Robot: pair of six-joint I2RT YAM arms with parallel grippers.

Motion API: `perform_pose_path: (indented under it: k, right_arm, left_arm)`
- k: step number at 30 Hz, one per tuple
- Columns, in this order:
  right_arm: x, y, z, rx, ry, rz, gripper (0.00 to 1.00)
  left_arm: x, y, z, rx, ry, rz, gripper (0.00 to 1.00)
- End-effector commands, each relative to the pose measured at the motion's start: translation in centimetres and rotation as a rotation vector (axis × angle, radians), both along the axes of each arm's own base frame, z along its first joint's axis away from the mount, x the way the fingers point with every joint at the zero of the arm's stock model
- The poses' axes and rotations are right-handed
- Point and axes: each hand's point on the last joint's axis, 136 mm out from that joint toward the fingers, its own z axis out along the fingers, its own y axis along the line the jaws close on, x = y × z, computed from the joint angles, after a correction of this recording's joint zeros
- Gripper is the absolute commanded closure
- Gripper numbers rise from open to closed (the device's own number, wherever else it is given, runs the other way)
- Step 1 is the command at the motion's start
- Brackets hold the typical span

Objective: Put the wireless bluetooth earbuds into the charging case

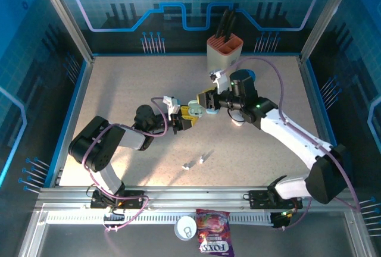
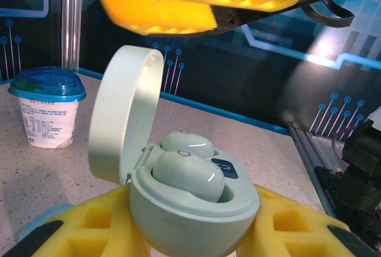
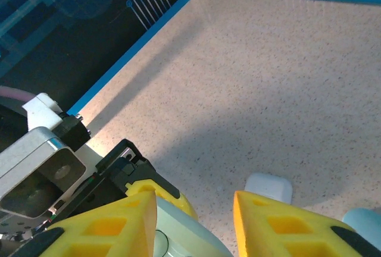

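Counts from the overhead camera: I see two arms, with the left gripper (image 1: 186,121) and the right gripper (image 1: 203,103) meeting nose to nose just above mid-frame. Two loose earbuds (image 1: 187,165) (image 1: 204,159) lie near each other, not touching, on the table (image 1: 119,90) at lower centre, below the grippers. One knife block (image 1: 224,49) with dark handles stands at the top centre edge. Along the bottom rail I count one round white lid (image 1: 186,227) and one snack bag (image 1: 214,242). The table is speckled beige, edged in blue, inside an aluminium frame with blue circuit-print walls.

On the left wrist camera, one pale green charging case (image 2: 196,215) sits at lower centre, its lid swung up on the left. My left gripper's two yellow fingers (image 2: 77,230) are clamped on it from either side. Two seated earbuds (image 2: 187,174) (image 2: 187,143) rest in its wells. A yellow finger of the right gripper hangs just above the raised lid at the top of the frame. One yogurt cup (image 2: 47,111) with a blue lid stands on the table at the left.

On the right wrist camera, the right gripper's two yellow fingers (image 3: 280,227) stand parted at the bottom edge, gripping nothing. The case's pale green top shows in the gap beneath them. One small white rounded box (image 3: 269,187) lies on the table just above the right-hand finger. One pale blue object (image 3: 363,221) pokes in at the lower right corner; I cannot tell what it is.
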Motion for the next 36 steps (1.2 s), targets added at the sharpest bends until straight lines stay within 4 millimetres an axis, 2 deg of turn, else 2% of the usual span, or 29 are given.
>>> perform_pose_path:
  k: [1, 3, 6, 15, 19, 24, 29, 32, 33, 36]
  right_arm:
    - [-0.4, 0.4, -1.2, -0.015, 0.094, 0.037, 0.62]
    - [-0.7, 0.5, -2.1, -0.035, 0.123, 0.057, 0.62]
    - [-1.3, 0.5, -2.4, -0.035, 0.126, 0.083, 0.62]
    - [-2.5, -0.4, -1.1, -0.001, 0.1, 0.065, 0.62]
    - [-2.3, -1.3, -0.2, 0.074, 0.124, 0.004, 0.5]
    - [-2.0, -2.6, -1.2, 0.238, 0.348, -0.077, 0.3]
    - [-2.8, -1.7, -1.6, 0.388, 0.487, -0.024, 0.25]
    - [-3.0, -0.8, -1.2, 0.445, 0.513, 0.025, 0.26]
    - [-3.2, -0.7, -2.0, 0.457, 0.535, 0.027, 0.26]
    - [-3.2, 0.1, -1.9, 0.508, 0.553, 0.074, 0.27]
  left_arm:
    - [-0.6, 0.4, 1.3, -0.012, -0.075, -0.007, 0.71]
    - [-0.4, 0.4, 1.3, -0.015, -0.072, 0.004, 0.71]
    - [0.0, 0.6, 1.3, -0.017, -0.064, 0.024, 0.69]
    - [1.1, 0.9, 1.4, -0.023, -0.057, 0.065, 0.71]
    - [1.3, 0.8, 1.8, -0.029, -0.064, 0.069, 0.71]
    - [1.4, 0.7, 2.7, -0.043, -0.083, 0.068, 0.71]
    - [1.7, 0.5, 3.3, -0.05, -0.097, 0.065, 0.71]
    - [1.8, 0.4, 3.4, -0.053, -0.092, 0.059, 0.71]
    - [1.8, 0.4, 3.4, -0.054, -0.094, 0.058, 0.71]
    - [1.6, 0.4, 3.6, -0.052, -0.103, 0.052, 0.71]
